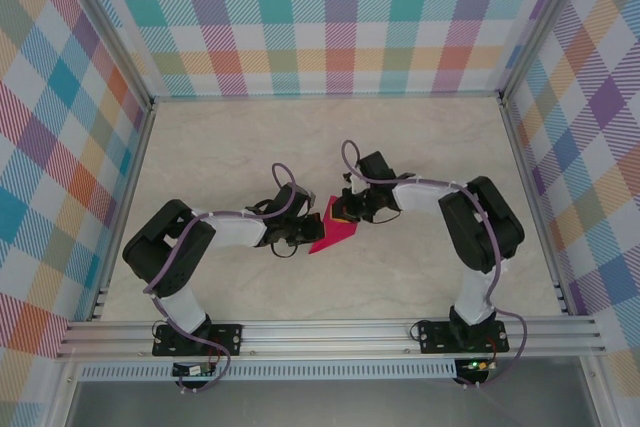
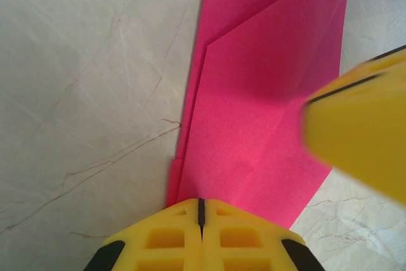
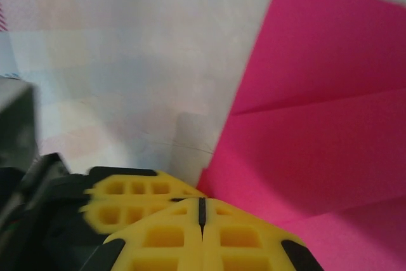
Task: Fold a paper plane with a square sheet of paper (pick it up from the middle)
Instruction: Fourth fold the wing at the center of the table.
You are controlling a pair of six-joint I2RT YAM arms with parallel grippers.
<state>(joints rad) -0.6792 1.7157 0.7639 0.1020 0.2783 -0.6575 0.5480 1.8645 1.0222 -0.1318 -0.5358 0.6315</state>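
Several folds are in: the square sheet of paper point(image 1: 332, 232) lies at the centre of the table point(image 1: 420, 147) as a layered, creased wedge, not yet a dart. The left gripper point(image 2: 200, 202) at its 9 o'clock and the right gripper point(image 3: 202, 201) at its 1 o'clock are both closed, tips at its edges. The wing folds likely remain.

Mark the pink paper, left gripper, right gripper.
pink paper point(image 1: 332, 235), top view, middle of the folded sheet.
left gripper point(image 2: 200, 204), left wrist view, seam between shut jaws.
right gripper point(image 3: 202, 204), right wrist view, seam between shut jaws.

A robot lab test cell: aluminium framing point(image 1: 330, 332), plaid backdrop walls point(image 1: 330, 17) (three sides), marble-look tabletop point(image 1: 250, 137).
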